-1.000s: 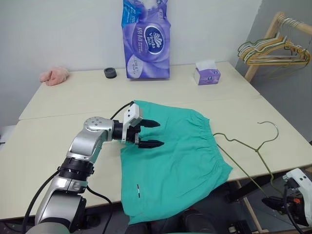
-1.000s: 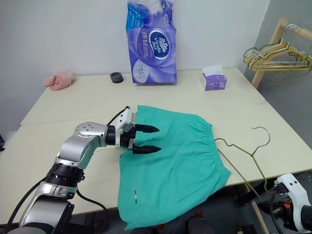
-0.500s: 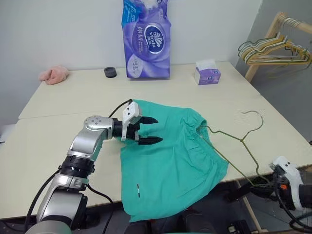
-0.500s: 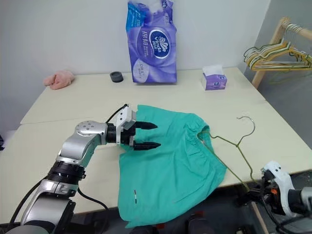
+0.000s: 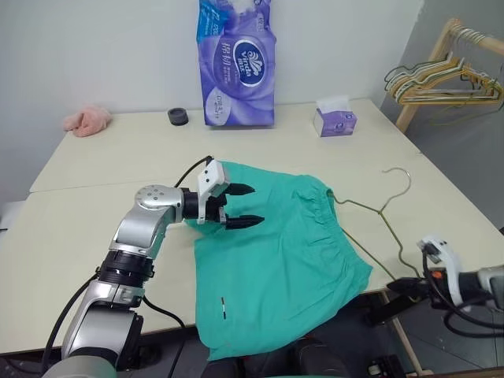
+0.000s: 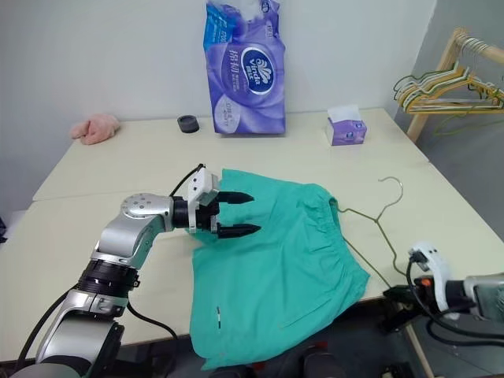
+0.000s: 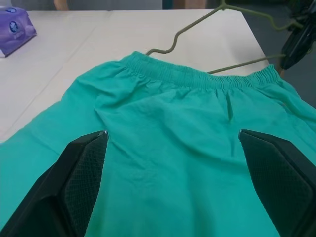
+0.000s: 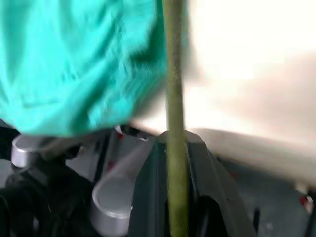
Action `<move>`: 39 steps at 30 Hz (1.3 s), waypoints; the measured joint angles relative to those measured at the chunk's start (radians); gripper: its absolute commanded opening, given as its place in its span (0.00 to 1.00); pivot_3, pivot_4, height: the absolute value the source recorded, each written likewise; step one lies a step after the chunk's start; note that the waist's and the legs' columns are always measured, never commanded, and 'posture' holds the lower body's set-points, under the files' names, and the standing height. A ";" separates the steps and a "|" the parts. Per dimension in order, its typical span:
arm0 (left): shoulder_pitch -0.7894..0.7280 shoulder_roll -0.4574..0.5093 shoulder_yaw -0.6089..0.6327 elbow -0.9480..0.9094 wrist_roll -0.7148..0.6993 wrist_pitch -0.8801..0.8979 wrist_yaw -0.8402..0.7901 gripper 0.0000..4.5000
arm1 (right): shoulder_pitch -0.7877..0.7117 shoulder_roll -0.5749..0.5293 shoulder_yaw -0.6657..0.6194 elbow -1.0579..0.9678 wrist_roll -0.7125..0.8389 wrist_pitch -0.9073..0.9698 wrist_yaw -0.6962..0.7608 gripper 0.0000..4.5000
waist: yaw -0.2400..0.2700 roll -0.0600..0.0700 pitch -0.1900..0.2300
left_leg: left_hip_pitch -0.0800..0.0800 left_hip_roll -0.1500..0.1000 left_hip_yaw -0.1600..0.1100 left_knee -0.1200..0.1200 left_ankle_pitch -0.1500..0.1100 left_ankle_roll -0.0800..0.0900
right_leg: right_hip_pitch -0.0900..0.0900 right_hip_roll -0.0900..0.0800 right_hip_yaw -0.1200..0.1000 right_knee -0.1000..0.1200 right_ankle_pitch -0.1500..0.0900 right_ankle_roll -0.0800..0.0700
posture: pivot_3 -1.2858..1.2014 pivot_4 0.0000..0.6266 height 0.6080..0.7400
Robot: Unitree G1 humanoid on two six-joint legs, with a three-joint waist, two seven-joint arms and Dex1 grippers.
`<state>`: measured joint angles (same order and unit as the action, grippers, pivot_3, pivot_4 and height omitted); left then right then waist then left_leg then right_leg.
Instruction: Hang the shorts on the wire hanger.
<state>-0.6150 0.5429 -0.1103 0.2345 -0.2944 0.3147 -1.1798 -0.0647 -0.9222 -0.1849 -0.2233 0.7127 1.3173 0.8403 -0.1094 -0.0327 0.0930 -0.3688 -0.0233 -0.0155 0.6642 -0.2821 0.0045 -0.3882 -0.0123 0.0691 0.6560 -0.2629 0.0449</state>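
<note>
- One shorts (image 5: 276, 260) lies at the desk's (image 5: 94, 228) front edge, hem overhanging.
- One wire hanger (image 5: 378, 220), beside the waistband, is clamped in the right gripper (image 5: 402, 290).
- Left gripper (image 5: 240, 205) hovers over the shorts, fingers apart.
- One tissue box (image 5: 334, 118) sits near the far right corner.

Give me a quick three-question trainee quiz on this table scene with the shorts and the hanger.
1. True or false: the right gripper is shut on the thin olive-gold wire hanger.
2. The open left gripper hovers over: A) teal-green cloth shorts, B) small purple tissue box, C) pink fluffy cloth.
3. Fill in: the hanger's one corner sits at the shorts' ____.

Key: 1 true; 2 A; 3 waistband.
</note>
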 measured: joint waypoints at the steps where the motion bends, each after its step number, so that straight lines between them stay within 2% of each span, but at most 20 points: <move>1: -0.005 -0.003 0.002 0.001 -0.001 0.000 0.012 1.00 | -0.030 0.019 0.019 0.020 0.000 0.005 -0.006 0.00 | 0.001 0.000 0.000 | -0.001 0.000 0.000 0.000 0.000 0.000 | -0.001 0.000 0.000 0.000 0.000 0.000 | 0.45 0.13 1.00; 7: -0.039 -0.020 0.039 0.014 -0.002 0.000 0.058 1.00 | -0.116 0.078 0.090 0.079 -0.006 0.018 -0.027 0.00 | 0.009 0.000 0.000 | -0.001 0.000 -0.002 0.000 0.000 0.000 | -0.001 -0.001 -0.002 0.000 0.001 -0.002 | 0.47 0.12 1.00; 14: -0.041 -0.020 0.051 0.020 -0.006 -0.001 0.073 1.00 | -0.227 0.116 0.088 0.095 -0.026 -0.017 -0.070 0.00 | 0.010 0.002 0.001 | -0.001 0.000 -0.002 0.000 0.000 0.000 | -0.001 -0.001 -0.003 0.001 0.002 -0.003 | 0.47 0.12 1.00; 18: -0.056 -0.020 0.069 0.049 -0.007 -0.011 0.080 1.00 | -0.249 0.113 0.092 0.048 -0.037 -0.052 -0.085 0.00 | 0.015 0.002 0.001 | -0.002 -0.001 -0.003 0.000 0.000 0.000 | -0.001 -0.002 -0.004 0.001 0.002 -0.003 | 0.46 0.12 1.00; 24: -0.121 -0.013 0.099 0.100 -0.023 0.026 0.078 1.00 | -0.264 0.079 0.147 -0.129 -0.067 -0.112 -0.101 0.00 | 0.017 0.002 0.001 | -0.014 -0.001 -0.005 0.002 0.000 0.000 | -0.013 -0.002 -0.006 0.004 0.003 -0.005 | 0.46 0.11 1.00; 31: -0.190 0.084 0.082 0.132 -0.014 0.001 -0.057 1.00 | -0.229 0.006 0.289 -0.254 -0.155 -0.219 -0.093 0.00 | 0.018 0.002 0.001 | -0.018 -0.002 -0.005 0.001 0.000 0.000 | -0.018 -0.003 -0.006 0.005 0.003 -0.005 | 0.46 0.11 1.00; 39: -0.203 0.173 -0.062 0.132 0.105 -0.217 -0.277 1.00 | -0.228 -0.057 0.387 -0.287 -0.263 -0.345 -0.053 0.00 | 0.020 0.002 0.001 | -0.017 -0.002 -0.005 0.003 0.000 0.000 | -0.018 -0.004 -0.006 0.006 0.004 -0.006 | 0.45 0.10 1.00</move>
<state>-0.8179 0.7158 -0.1723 0.3665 -0.1897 0.0981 -1.4571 -0.2931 -0.9793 0.2021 -0.5100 0.4500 0.9724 0.7875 -0.0895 -0.0304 0.0937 -0.3861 -0.0254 -0.0200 0.6670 -0.2821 0.0040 -0.4064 -0.0161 0.0627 0.6620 -0.2593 0.0394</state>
